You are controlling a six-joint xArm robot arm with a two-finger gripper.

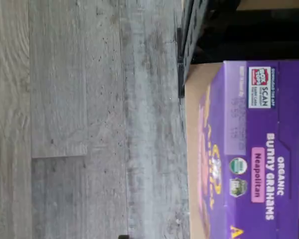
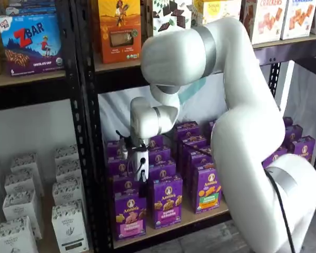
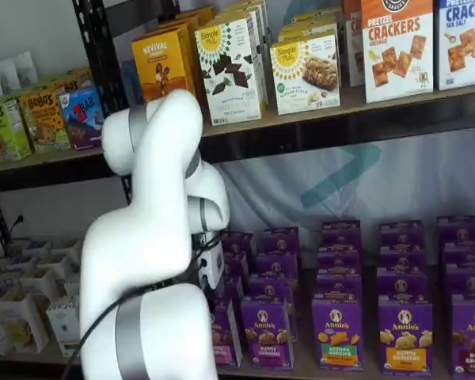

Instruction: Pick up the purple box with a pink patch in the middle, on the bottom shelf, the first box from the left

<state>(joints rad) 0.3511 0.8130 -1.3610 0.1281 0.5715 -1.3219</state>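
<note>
Floor's that grey wood-look plank stuff (image 1: 79,119), kinda weathered. Black perforated metal rack uprights (image 2: 81,132) hold light wooden boards. There's a white sheet with a teal mark (image 3: 356,178) hanging behind the lower shelves. Lighting's even and soft.

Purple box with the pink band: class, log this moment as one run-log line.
target: purple box upright on bottom shelf, not held | gripper: above it, grip unclear | stage: approach

Even, soft indoor light, no harsh glare. Wrist view sharp; rack interior there dark. Both shelf views reasonably sharp.
</note>
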